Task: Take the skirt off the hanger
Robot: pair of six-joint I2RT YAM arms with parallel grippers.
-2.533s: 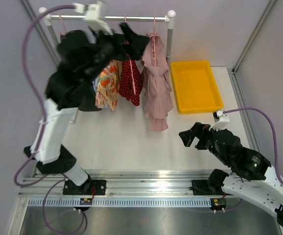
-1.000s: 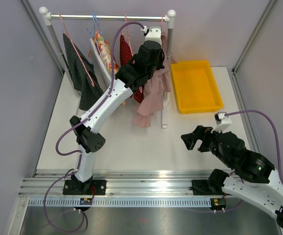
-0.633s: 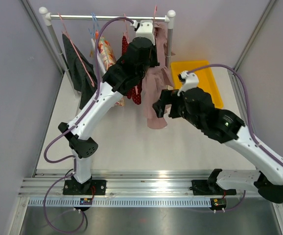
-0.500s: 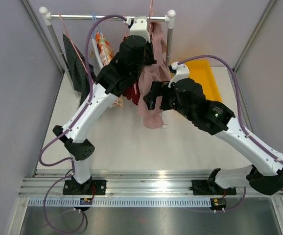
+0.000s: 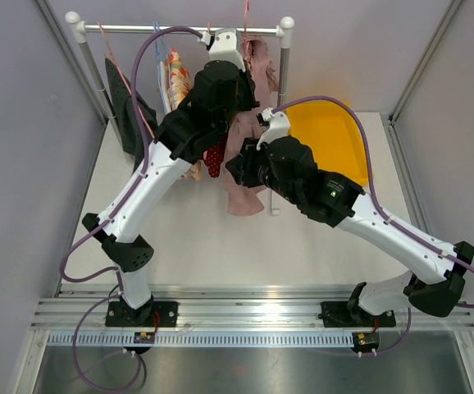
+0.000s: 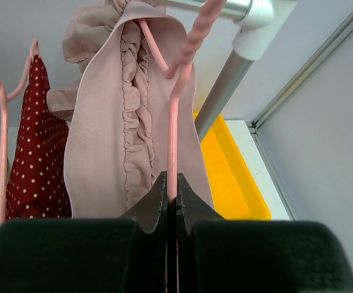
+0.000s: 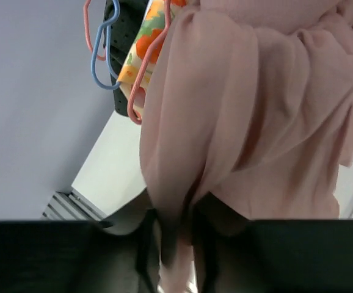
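Both arms are reaching far, meeting mid-scene.
I'm holding the left arm (image 5: 151,176) stretched far with the left gripper (image 6: 171,186) pinching tight; the right arm (image 5: 385,230) is slanting far-left, the right gripper (image 7: 171,229) clamping just near of it.

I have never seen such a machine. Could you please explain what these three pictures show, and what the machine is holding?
This is a robot with a left arm and a right arm, bolted at the near edge of a white table. The wide picture comes from a fixed camera above and behind them. The other two come from small cameras on the wrists, so each arm's own fingers show at the bottom. On the table stand a clothes rail and a yellow tray. Clothes hang on the rail, for example a red dotted garment. The left gripper is shut on the pink hanger that carries the pink skirt. The right gripper pinches a fold of that skirt lower down.
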